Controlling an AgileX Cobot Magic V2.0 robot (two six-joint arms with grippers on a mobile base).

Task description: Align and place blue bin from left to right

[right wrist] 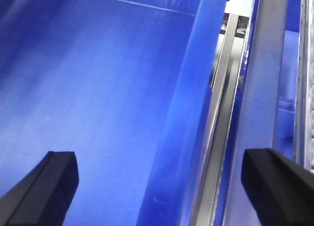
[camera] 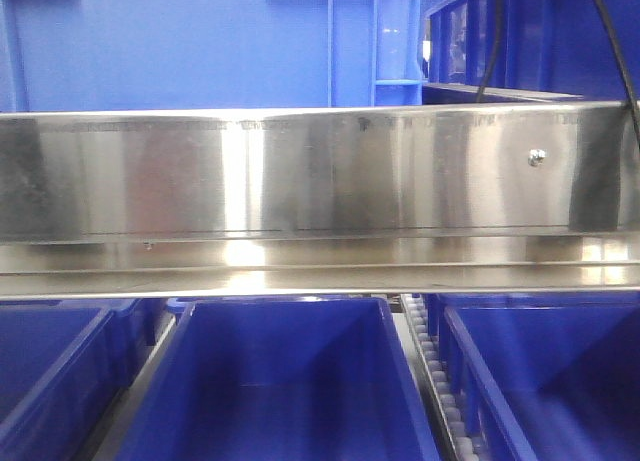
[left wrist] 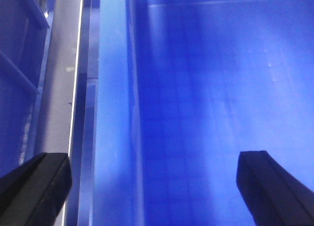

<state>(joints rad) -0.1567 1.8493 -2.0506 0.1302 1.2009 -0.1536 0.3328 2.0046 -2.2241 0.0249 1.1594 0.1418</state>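
Observation:
The front view shows a blue bin (camera: 285,381) in the lower middle, under a steel beam; neither gripper appears there. In the left wrist view my left gripper (left wrist: 154,187) is open wide. Its black fingers (left wrist: 39,187) stand on either side of the blue bin's left wall (left wrist: 115,113), one outside and one over the bin's inside. My right gripper (right wrist: 159,187) is open just as wide in the right wrist view. It straddles the blue bin's right wall (right wrist: 181,128). I see no contact between the fingers and the walls.
A shiny steel beam (camera: 320,181) crosses the front view. More blue bins sit at lower left (camera: 50,371), at lower right (camera: 550,371) and behind the beam (camera: 200,41). A roller track (camera: 435,371) runs between the middle and right bins. A metal rail (right wrist: 221,128) lies beside the bin.

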